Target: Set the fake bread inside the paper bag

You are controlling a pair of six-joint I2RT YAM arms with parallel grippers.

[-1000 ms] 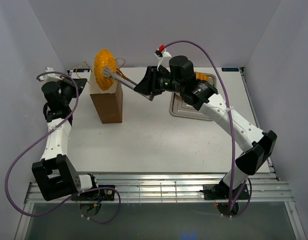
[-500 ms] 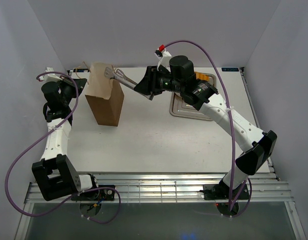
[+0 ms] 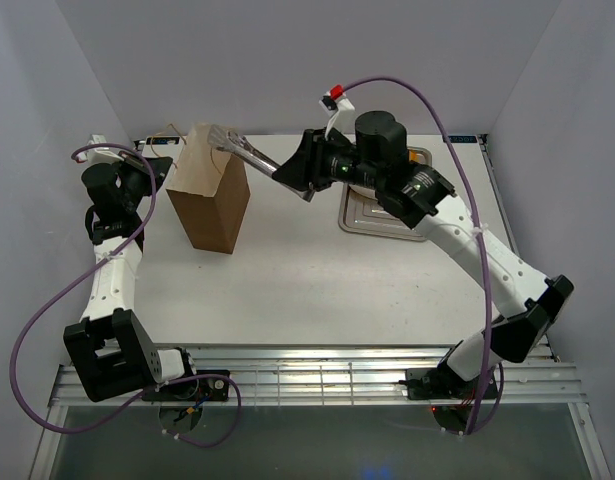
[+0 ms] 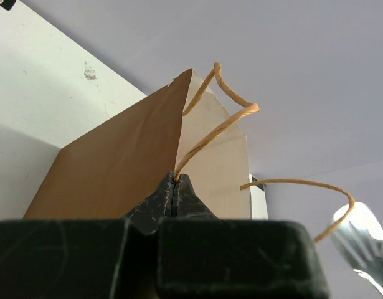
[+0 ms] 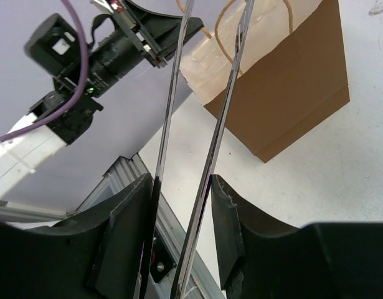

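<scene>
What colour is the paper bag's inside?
Pale cream; the paper bag shows it best in the left wrist view.

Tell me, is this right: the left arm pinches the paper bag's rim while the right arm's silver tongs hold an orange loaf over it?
Not quite: the silver tongs are empty. The right wrist view shows nothing between their two blades near the paper bag. The rest is right.

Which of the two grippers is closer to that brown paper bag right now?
Left. The left gripper pinches the paper bag's top edge; the right gripper sits off to its right, holding silver tongs that reach toward it.
</scene>
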